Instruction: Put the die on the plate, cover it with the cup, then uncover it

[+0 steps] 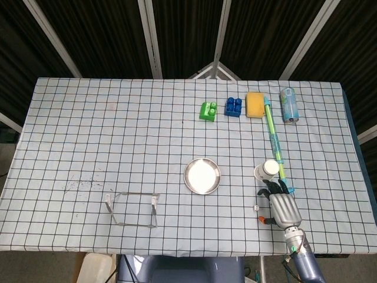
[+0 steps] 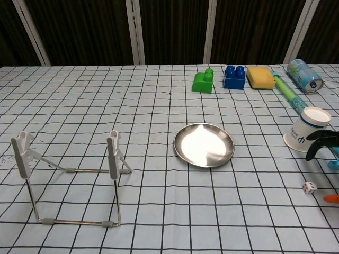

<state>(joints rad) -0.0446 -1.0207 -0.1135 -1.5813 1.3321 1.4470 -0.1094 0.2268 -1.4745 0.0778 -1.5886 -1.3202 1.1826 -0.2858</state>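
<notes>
The small white die [image 2: 310, 187] is seen lying on the desk [image 2: 159, 222], right of the steel plate [image 2: 204, 145] and near the inverted paper cup [image 2: 306, 129]. The right hand [image 1: 283, 204] is poised beside it, fingers [image 2: 318, 138] spread and holding nothing.

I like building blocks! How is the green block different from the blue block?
The green toy block is bright green; the blue toy block is dark blue. In the chest view the green one is stepped, with a stud only on its raised part, while the blue one shows two studs side by side on a level top. Both sit at the far side of the checked table, next to each other.
</notes>
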